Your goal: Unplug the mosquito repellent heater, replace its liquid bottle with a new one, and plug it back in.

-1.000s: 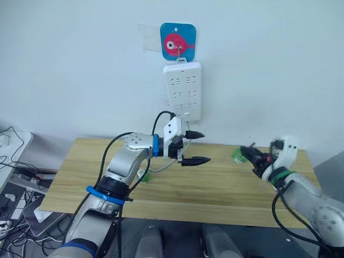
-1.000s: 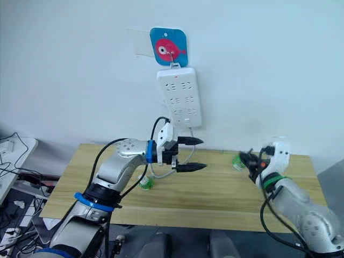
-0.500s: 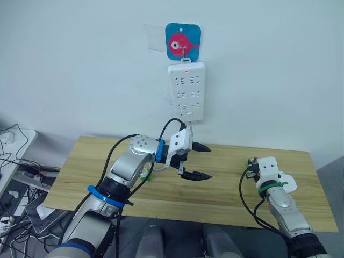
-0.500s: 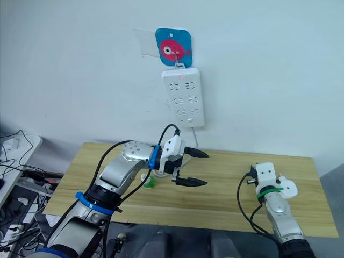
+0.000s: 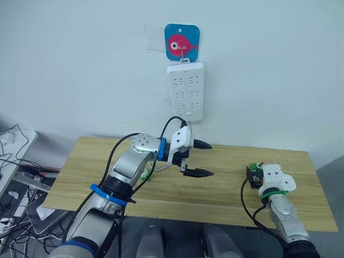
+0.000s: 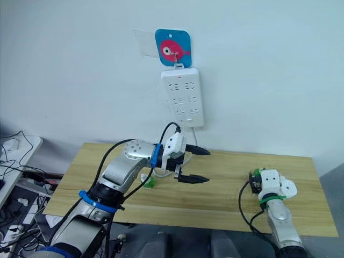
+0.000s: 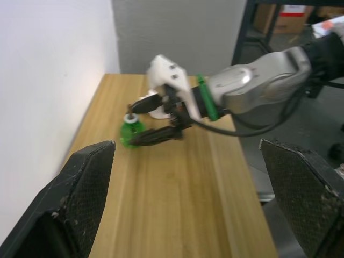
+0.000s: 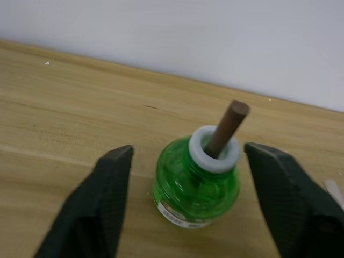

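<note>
At the near right of the worktop, the right gripper has changed most. A second ago it reached flat toward the far right edge; now the arm is drawn in nearer and turned, and its fingers stand spread on either side of a green liquid bottle. The bottle stands upright on the wood with a white collar and a brown wick poking out at a tilt. Neither finger touches it, as they are opening, having just let go of it. The likely step in hand is setting down this bottle for the swap.

In the left wrist view, a white rounded shape just behind that gripper may be the mosquito repellent heater, though this cannot be told for certain.

Further in, the left gripper has barely shifted. It hovers over the middle of the worktop with its fingers spread and holds nothing. A second green bottle sits just behind the left forearm.

On the far wall hangs the white power strip with nothing plugged into its sockets, so the heater appears already unplugged. Above it is a blue hook plate with a pink fish.

The bottle's small label is too fine to read, and no other writing is legible.
</note>
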Robot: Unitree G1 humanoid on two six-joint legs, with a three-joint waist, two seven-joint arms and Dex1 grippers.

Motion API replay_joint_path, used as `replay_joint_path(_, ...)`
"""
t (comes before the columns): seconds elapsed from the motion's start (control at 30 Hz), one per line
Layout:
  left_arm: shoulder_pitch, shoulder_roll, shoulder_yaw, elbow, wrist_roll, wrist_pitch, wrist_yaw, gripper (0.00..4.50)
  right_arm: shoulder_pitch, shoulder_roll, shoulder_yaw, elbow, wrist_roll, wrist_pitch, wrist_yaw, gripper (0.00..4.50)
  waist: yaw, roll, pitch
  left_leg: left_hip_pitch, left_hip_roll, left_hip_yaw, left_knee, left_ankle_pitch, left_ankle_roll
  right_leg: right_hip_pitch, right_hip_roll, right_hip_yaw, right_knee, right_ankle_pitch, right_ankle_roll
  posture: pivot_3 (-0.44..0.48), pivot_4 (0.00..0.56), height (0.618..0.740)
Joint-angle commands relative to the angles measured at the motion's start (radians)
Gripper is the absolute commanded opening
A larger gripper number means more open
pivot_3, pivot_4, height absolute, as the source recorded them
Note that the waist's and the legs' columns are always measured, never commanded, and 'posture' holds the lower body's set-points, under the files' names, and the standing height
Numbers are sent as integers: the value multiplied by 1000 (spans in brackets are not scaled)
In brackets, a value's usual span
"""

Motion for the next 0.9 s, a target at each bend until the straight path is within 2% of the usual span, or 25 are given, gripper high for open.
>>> replay_joint_path(0.03,-21,-3,62,4,-20,-31,24,4500,75,-42,-61,-254,3,71,18,4445,1,0,0,0,0,0,0,0,0,0,0,0,0,0,0,45,138,740)
replay_joint_path(0.23,2,21,138,-21,-72,28,41,4500,149,-78,-92,-610,62,255,82,4445,-2,0,0,1,1,-1,0,0,0,0,1,0,3,-1,0,41,149,740)
replay_joint_path(0.37,91,66,256,-146,-132,117,141,4500,41,-145,2,-818,258,468,279,4445,-12,0,0,2,2,0,0,0,0,0,2,0,4,-1,-1,47,157,740)
replay_joint_path(0.5,157,102,363,-248,-188,226,262,4500,-89,-160,47,-818,351,579,380,4445,0,-1,1,3,3,-4,0,0,0,1,3,-3,4,-1,-1,77,169,740)
replay_joint_path(0.57,215,82,454,-293,-199,241,383,4500,-154,-172,86,-793,390,624,461,4445,3,-2,1,2,2,-4,0,0,0,1,3,-3,4,-1,-1,93,173,740)
replay_joint_path(0.77,480,48,559,-459,-158,165,560,4500,-289,-237,197,-699,404,642,721,4445,23,-5,3,1,2,-4,0,0,0,1,0,-4,1,-1,-1,164,191,740)
replay_joint_path(0.9,687,56,551,-533,-120,85,555,4500,-355,-269,250,-611,366,605,857,4445,48,-6,4,1,2,-5,0,0,0,1,0,-4,1,-1,-2,209,205,740)
